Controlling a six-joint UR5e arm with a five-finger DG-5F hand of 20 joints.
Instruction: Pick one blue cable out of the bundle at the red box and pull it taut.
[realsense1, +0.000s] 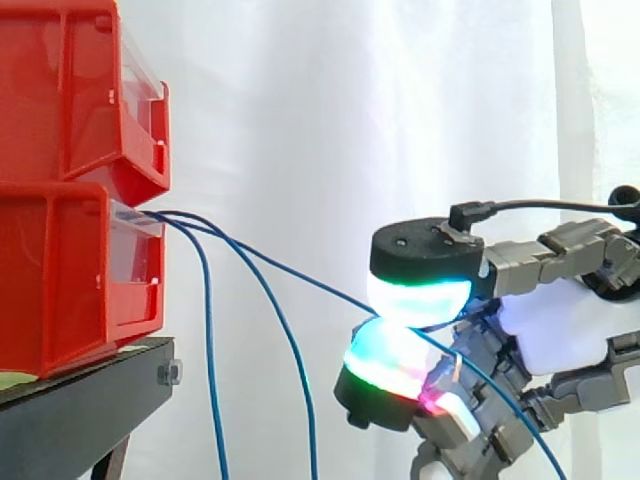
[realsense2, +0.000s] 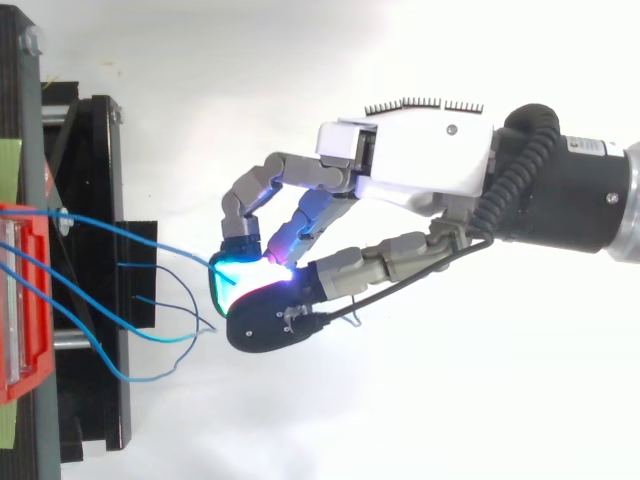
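Several thin blue cables come out of the front of the lower red box (realsense1: 60, 280) at the left. One blue cable (realsense1: 290, 272) runs in a nearly straight line from the box down to my hand (realsense1: 560, 320), which reaches in from the right. Two glowing fingertips (realsense1: 420, 290) pinch this cable between them, and its free end trails down past the hand. From above, the same cable (realsense2: 130, 233) leads from the red box (realsense2: 22, 300) to the curled fingers of the hand (realsense2: 420, 160). Two other blue cables (realsense1: 207, 350) hang slack below the box.
A second red bin (realsense1: 70, 90) is stacked on the lower one. Both rest on a black stand (realsense1: 80, 400) in front of a white curtain. The loose cable ends (realsense2: 160, 340) loop between the stand and my fingertips.
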